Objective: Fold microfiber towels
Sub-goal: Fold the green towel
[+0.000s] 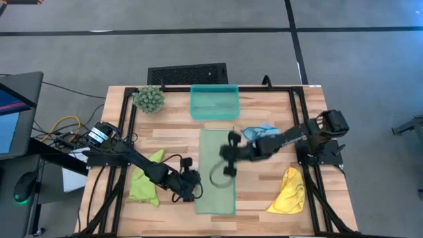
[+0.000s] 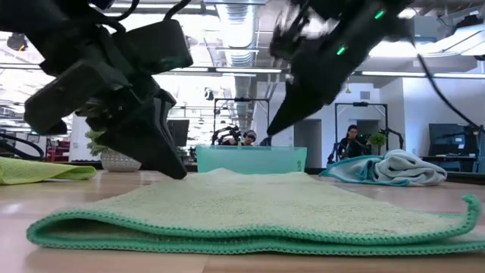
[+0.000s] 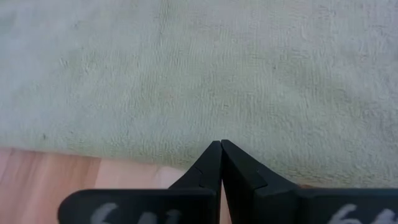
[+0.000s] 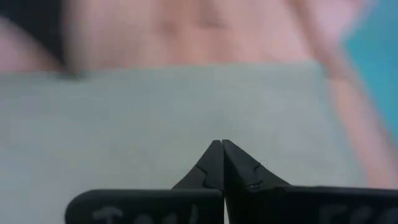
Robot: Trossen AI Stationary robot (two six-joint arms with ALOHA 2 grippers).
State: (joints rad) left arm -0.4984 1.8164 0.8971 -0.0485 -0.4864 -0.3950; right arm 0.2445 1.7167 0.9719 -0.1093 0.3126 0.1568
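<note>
A robotics lab or R&D workspace, open-plan and industrial. In the low view the ceiling is bare: exposed ductwork (image 2: 242, 34), pipes and strip lights, no tiles. Beyond the table stand more black frame rigs (image 2: 241, 114) w/ equipment, and seated people (image 2: 351, 142) at workstations — monitors (image 2: 447, 140) along the far wall. From above: smooth grey concrete floor (image 1: 198, 46), a wood-top table (image 1: 261, 198) edged w/ black aluminium extrusion, loose yellow and black cables (image 1: 63, 125) trailing off its left side, a computer mouse (image 1: 24, 185) and a screen corner (image 1: 10, 122) on a side desk — a test bench setup, not a home.
</note>
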